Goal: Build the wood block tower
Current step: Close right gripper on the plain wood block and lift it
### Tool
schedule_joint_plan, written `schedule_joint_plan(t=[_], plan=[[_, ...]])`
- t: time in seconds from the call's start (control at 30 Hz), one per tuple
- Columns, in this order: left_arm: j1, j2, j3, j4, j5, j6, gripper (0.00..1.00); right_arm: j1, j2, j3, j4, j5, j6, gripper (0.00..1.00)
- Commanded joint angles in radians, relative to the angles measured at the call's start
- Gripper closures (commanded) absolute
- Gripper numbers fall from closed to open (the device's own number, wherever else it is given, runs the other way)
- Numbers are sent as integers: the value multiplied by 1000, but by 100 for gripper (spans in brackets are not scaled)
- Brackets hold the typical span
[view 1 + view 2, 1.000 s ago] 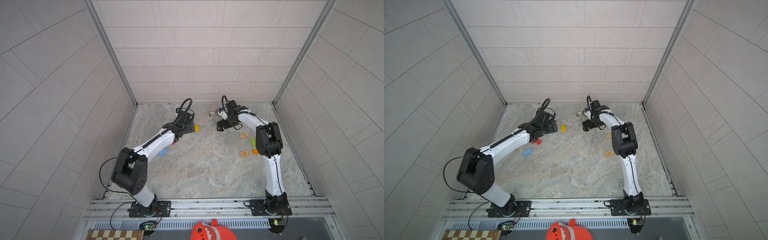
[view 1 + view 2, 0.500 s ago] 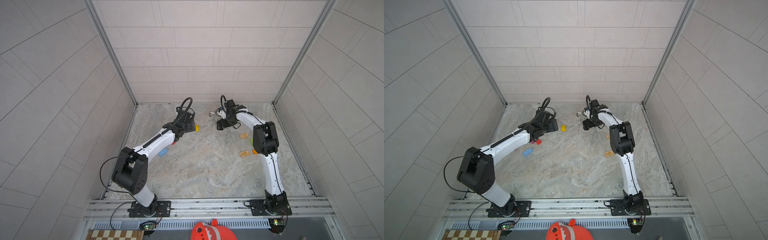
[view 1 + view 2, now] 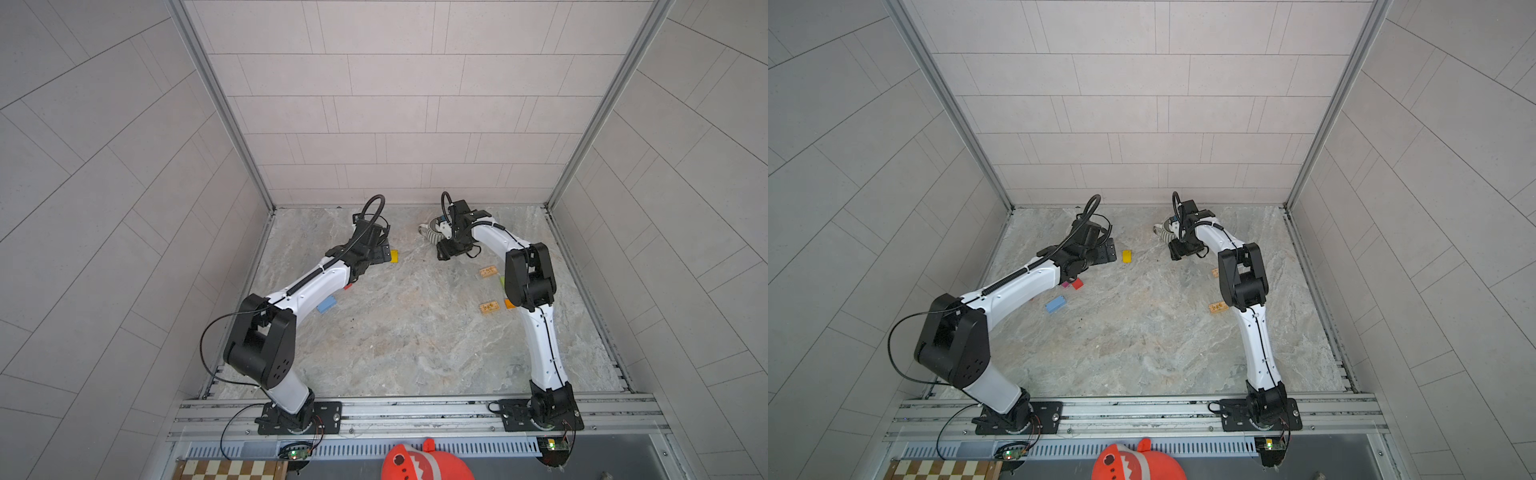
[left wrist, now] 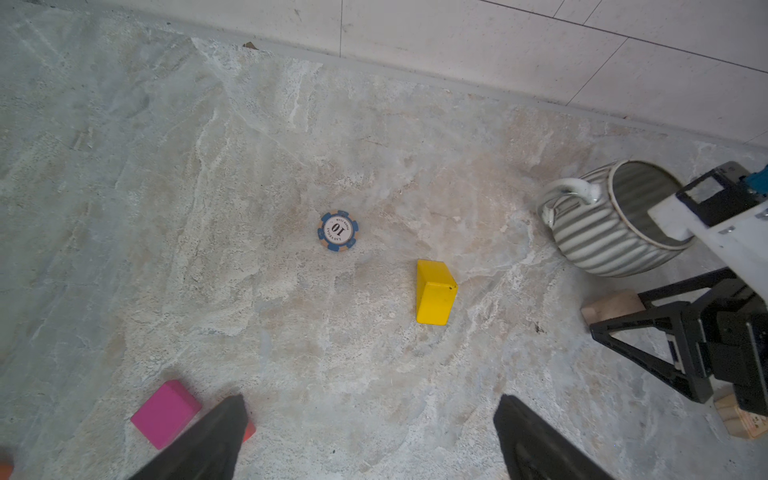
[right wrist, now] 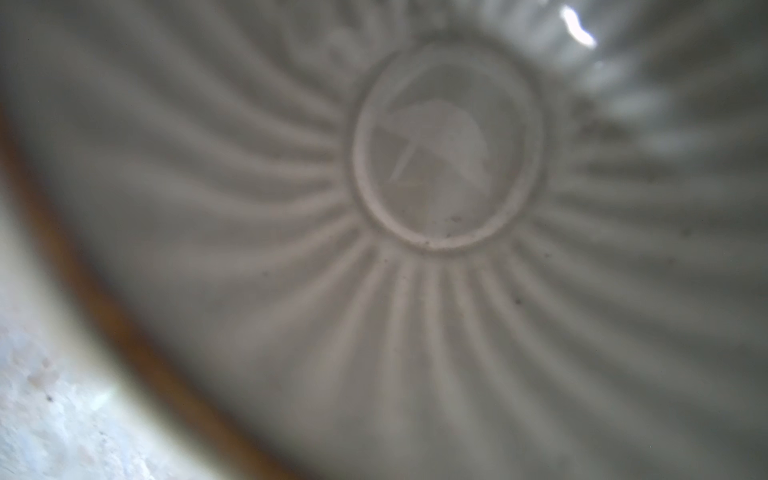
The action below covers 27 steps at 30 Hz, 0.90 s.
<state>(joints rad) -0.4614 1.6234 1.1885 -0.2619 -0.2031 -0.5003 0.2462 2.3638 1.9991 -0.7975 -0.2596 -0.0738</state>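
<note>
Here's the left end effector point(image 4: 370, 401), spread wide over the counter point(image 4: 291, 353), with the yellow block point(image 4: 434, 293) just ahead, likely lining up a grab. The right end effector point(image 3: 441, 254) is down beside the striped mug point(image 4: 602, 232), tips at a tan block point(image 4: 609, 306). Pinching it? Can't tell. Blocks lie scattered, nothing stacked yet.

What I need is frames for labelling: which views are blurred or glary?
Right wrist view: out of focus, filled by the ribbed inside of the mug, one glare spot. Left wrist view: sharp on the yellow block and poker chip. Both top views: sharp, evenly lit.
</note>
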Motion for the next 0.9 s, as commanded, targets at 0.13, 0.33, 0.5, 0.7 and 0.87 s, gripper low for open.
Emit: schedule_joint_plan(t=[0.13,0.33,0.5,0.7,0.87], plan=[[0,-24,-6,6,-8,-15,0,8,-16,-22,-9,28,9,41],[0,-100,7,-54,-77,-51,0,15,-97,-81,32,47,41,45],[2,-164,20,-163,-91,-11,0,33,-175,-120,36,81,67,45],[2,-279,-24,-227,-20,18,0,73,-301,-198,17,98,75,46],[3,-408,-86,-299,41,8,0,166,-434,-315,-15,87,5,44]])
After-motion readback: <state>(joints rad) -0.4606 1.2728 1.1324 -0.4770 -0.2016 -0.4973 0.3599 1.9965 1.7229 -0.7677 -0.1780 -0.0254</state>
